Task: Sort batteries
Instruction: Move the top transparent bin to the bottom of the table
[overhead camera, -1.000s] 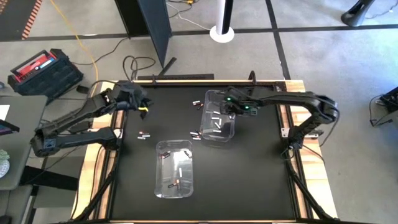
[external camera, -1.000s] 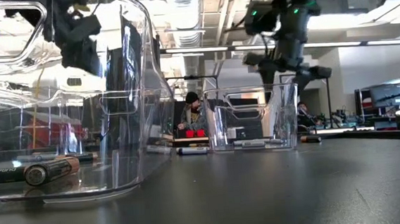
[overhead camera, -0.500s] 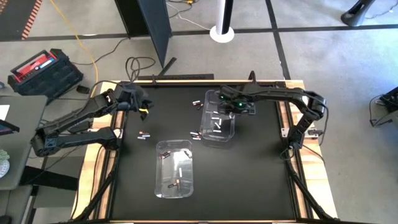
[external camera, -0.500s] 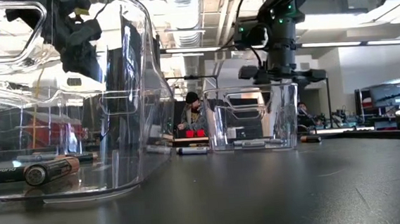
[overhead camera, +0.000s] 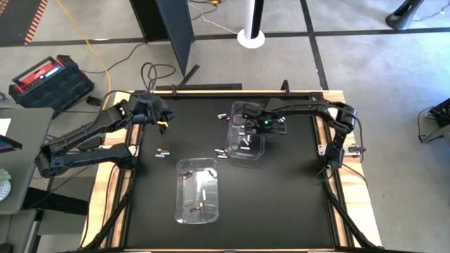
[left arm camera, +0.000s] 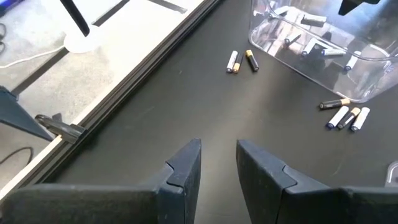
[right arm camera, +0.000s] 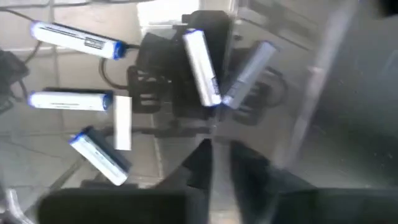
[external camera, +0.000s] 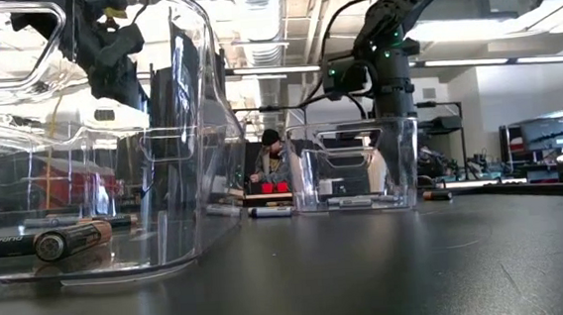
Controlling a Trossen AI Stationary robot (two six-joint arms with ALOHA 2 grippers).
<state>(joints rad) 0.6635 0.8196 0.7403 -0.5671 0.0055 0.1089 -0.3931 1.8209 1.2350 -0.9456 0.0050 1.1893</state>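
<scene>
- Looking straight down, the high view alone shows the whole black bench (overhead camera: 281, 190) with two clear bins: a far bin (overhead camera: 245, 133) under the right arm and a near bin (overhead camera: 197, 190) toward the front edge.
- The low view shows a dark battery with a copper end (external camera: 64, 240) lying on the near bin's floor, which the overhead view barely resolves.
- The right wrist view shows white batteries with blue ends (right arm camera: 74, 38) scattered on the far bin's floor.
- Loose batteries (left arm camera: 241, 61) lie on the bench beside the far bin, with another cluster (left arm camera: 346, 116) at its corner.
- Open bench spreads on the right side and between the bins.
- The right pincer (overhead camera: 254, 125) hangs at the far bin, fingers nearly pressed together, gripping the bin's clear wall.
- The left pincer (left arm camera: 217, 163) hovers near the bench's far left corner, fingers slightly apart, empty.
</scene>
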